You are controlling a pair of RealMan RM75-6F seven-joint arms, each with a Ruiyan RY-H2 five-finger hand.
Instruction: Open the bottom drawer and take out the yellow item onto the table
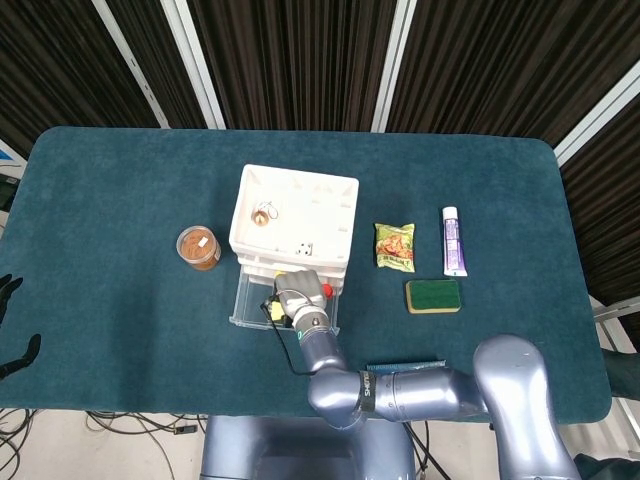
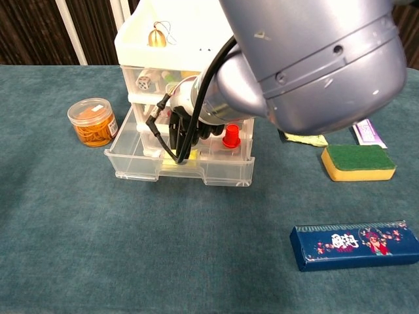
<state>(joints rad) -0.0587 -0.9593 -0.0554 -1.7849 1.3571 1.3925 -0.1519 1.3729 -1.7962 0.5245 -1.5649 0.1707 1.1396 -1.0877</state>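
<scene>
The white drawer unit point(image 1: 295, 215) stands mid-table with its clear bottom drawer point(image 2: 183, 171) pulled out toward me. My right hand point(image 2: 183, 134) reaches down into that drawer, its dark fingers on or around the yellow item point(image 2: 171, 161), which shows only as a thin strip beneath them. In the head view the right hand point(image 1: 298, 296) covers the drawer's right half, and a bit of the yellow item point(image 1: 272, 312) peeks out at its left. Whether the fingers hold it is hidden. My left hand point(image 1: 10, 320) hangs off the table's left edge, with fingers spread and nothing in them.
A red piece point(image 2: 229, 136) sits in the same drawer, right of the hand. Left of the unit stands an orange jar point(image 2: 93, 122). To the right lie a snack packet point(image 1: 394, 246), a tube point(image 1: 453, 241), a green-yellow sponge point(image 2: 357, 162) and a blue box point(image 2: 357, 244).
</scene>
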